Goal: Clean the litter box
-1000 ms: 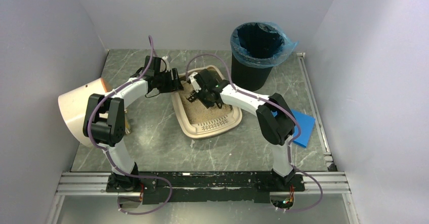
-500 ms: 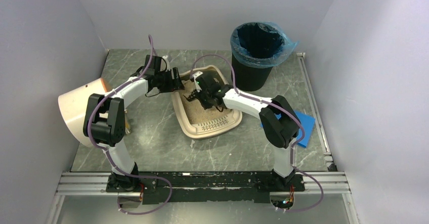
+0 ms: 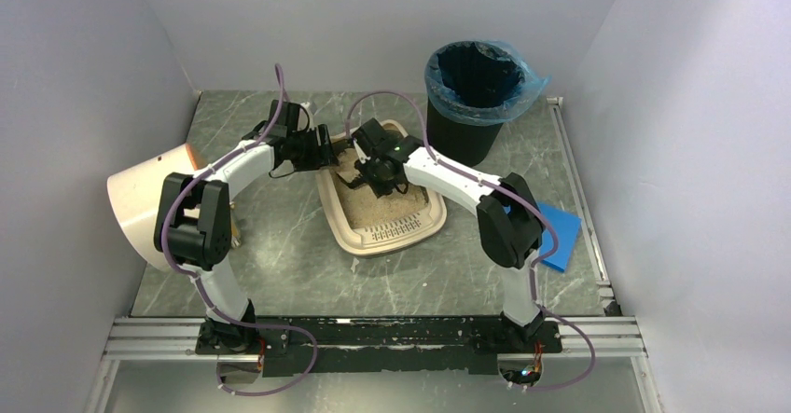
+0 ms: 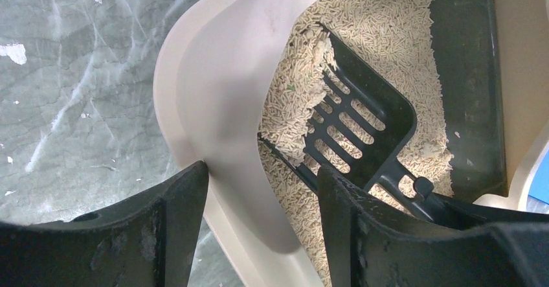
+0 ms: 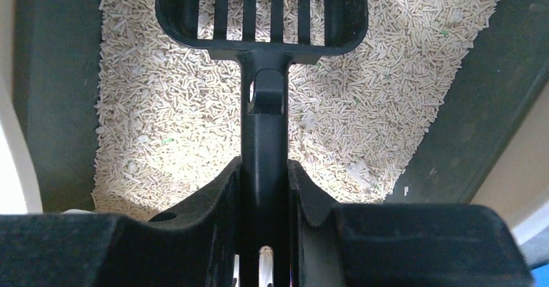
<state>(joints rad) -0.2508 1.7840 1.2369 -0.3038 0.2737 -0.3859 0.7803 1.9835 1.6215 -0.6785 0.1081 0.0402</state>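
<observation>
The beige litter box lies mid-table with tan pellet litter inside. My right gripper hovers over its far end, shut on the handle of a black slotted scoop. The scoop's head rests in the litter and carries a few pellets at its tip. My left gripper straddles the box's far left wall. One finger is outside the rim and the other sits inside above the litter, but the jaws are part open and don't clamp the wall. In the left wrist view the scoop lies just beyond that inner finger.
A black round bin with a blue liner stands at the back right, close to the box. A cream drum lies on its side at the left wall. A blue flat pad sits right of the right arm's elbow.
The right gripper has shifted the scoop toward the box's far left corner, nearer the left gripper. The left gripper has stayed on the box's wall.
</observation>
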